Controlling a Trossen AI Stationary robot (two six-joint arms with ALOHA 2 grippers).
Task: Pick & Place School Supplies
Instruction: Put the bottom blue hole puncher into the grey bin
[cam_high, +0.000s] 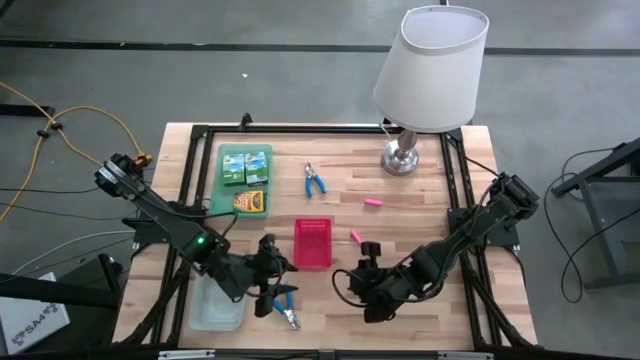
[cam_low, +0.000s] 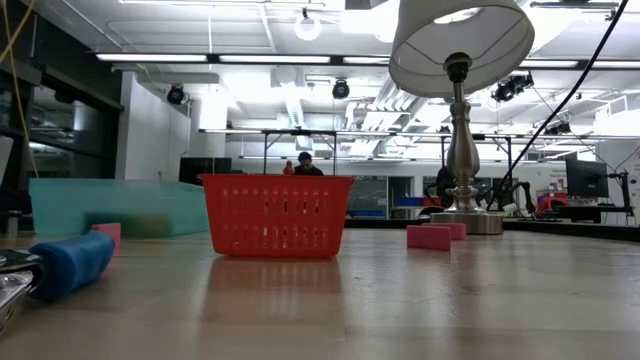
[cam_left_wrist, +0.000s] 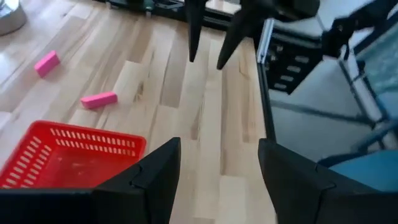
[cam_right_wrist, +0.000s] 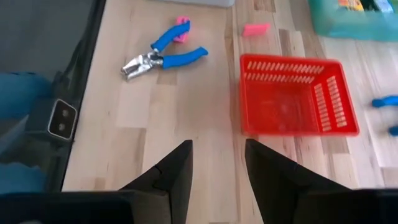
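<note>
Erasers (cam_high: 373, 203): four; blue tools (cam_high: 316, 180): two.

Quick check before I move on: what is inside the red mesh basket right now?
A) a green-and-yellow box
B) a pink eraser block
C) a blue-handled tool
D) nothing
D: the right wrist view looks down into the red mesh basket and shows only its bare red floor; the pink eraser blocks lie outside it on the table.
</note>
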